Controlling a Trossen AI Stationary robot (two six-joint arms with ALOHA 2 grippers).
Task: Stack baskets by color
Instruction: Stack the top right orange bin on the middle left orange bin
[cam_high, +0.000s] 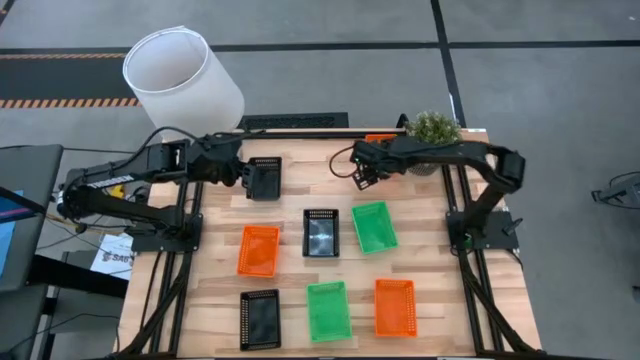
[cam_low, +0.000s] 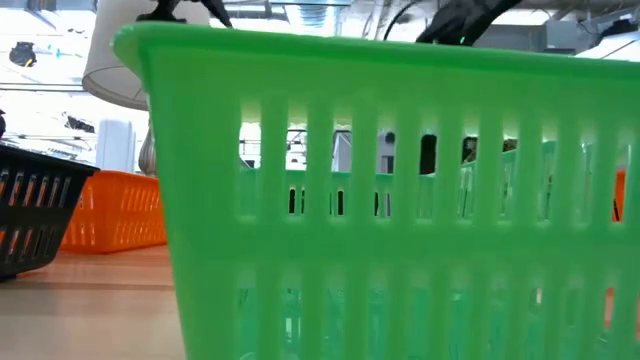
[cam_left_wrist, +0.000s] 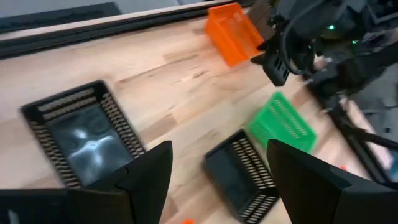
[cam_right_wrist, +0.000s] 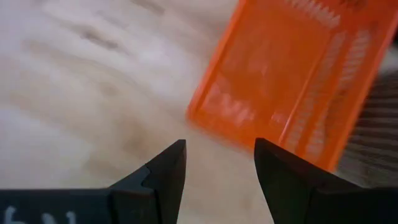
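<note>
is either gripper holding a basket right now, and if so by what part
Nothing is held. The left gripper is open above a black basket; the right gripper is open, short of an orange basket.

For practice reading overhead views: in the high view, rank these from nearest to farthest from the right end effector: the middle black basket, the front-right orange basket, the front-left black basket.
From the right end effector:
1. Middle black basket, table centre.
2. Front-right orange basket, near the front edge.
3. Front-left black basket, opposite front corner.

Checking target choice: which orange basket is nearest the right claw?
The orange basket at the table's far edge, beside the plant. The open right claw hovers just before it; the other two lie farther off.
</note>
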